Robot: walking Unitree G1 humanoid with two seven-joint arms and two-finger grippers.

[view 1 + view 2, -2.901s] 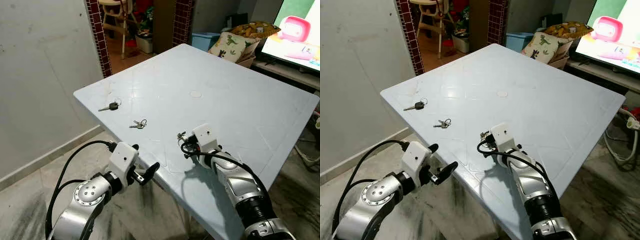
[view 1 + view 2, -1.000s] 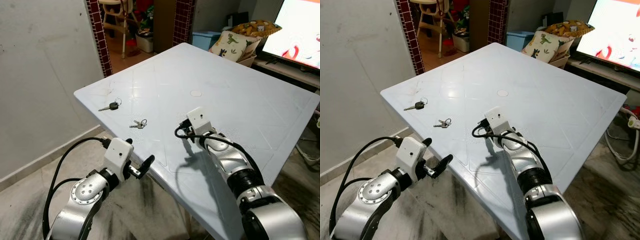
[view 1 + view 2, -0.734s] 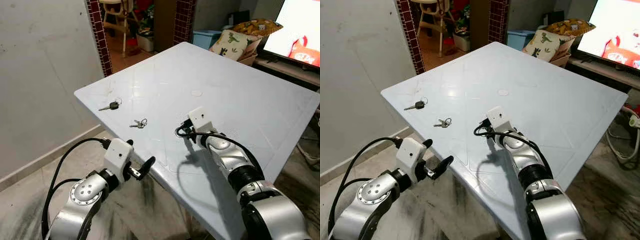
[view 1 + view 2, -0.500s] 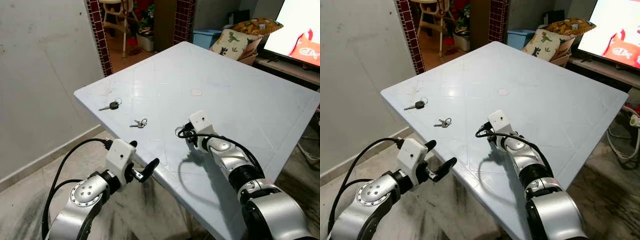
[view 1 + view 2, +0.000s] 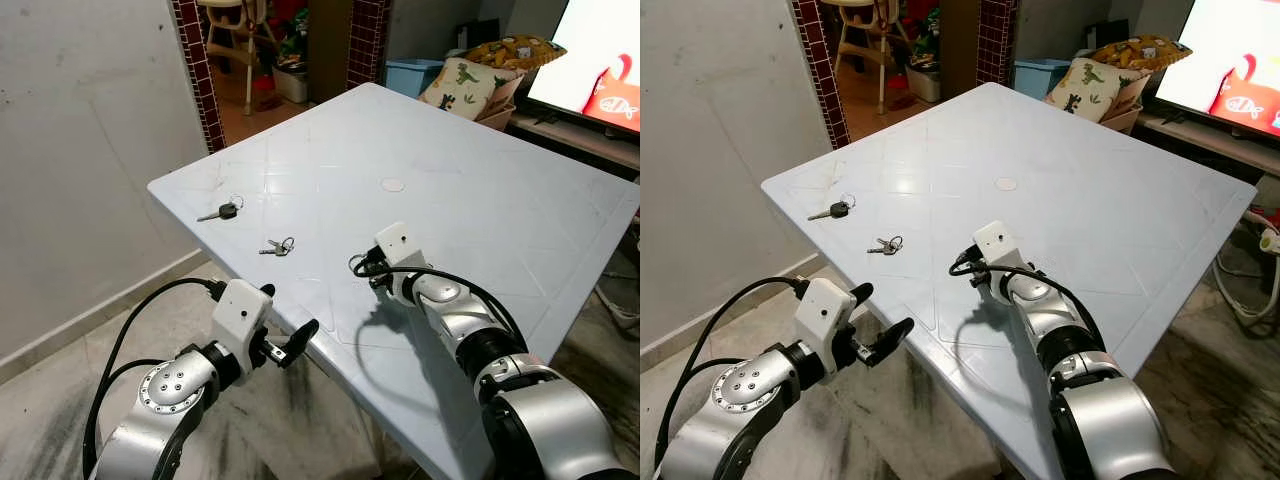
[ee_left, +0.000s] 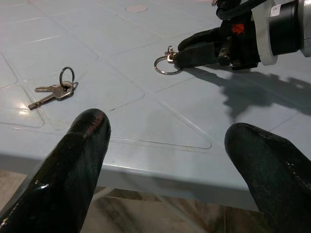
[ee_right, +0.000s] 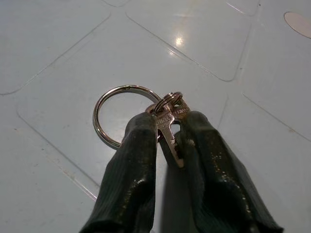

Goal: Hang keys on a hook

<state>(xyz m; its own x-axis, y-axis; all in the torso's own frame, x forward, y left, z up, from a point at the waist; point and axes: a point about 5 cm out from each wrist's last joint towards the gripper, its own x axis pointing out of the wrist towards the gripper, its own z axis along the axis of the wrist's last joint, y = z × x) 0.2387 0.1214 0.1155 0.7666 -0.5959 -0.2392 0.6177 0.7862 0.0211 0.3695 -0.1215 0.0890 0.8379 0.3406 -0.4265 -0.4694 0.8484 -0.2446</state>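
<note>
- Here, in the eye views, the right gripper (image 5: 364, 266) sits low over the near middle of the white table (image 5: 480, 200); its fingers cannot be made out at this size.
- The left gripper (image 5: 292, 343) hangs off the table's near-left edge, fingers spread and empty.
- Two more key sets lie on the table's left part: a small pair (image 5: 276, 246) and, farther left, a black-headed key (image 5: 222, 211).
- In the left wrist view, both black fingertips (image 6: 82, 145) stand wide apart, with the small pair beyond them.
- In the right wrist view, the fingers pinch a silver key (image 7: 170, 130); its ring (image 7: 119, 114) juts out in front.
</note>
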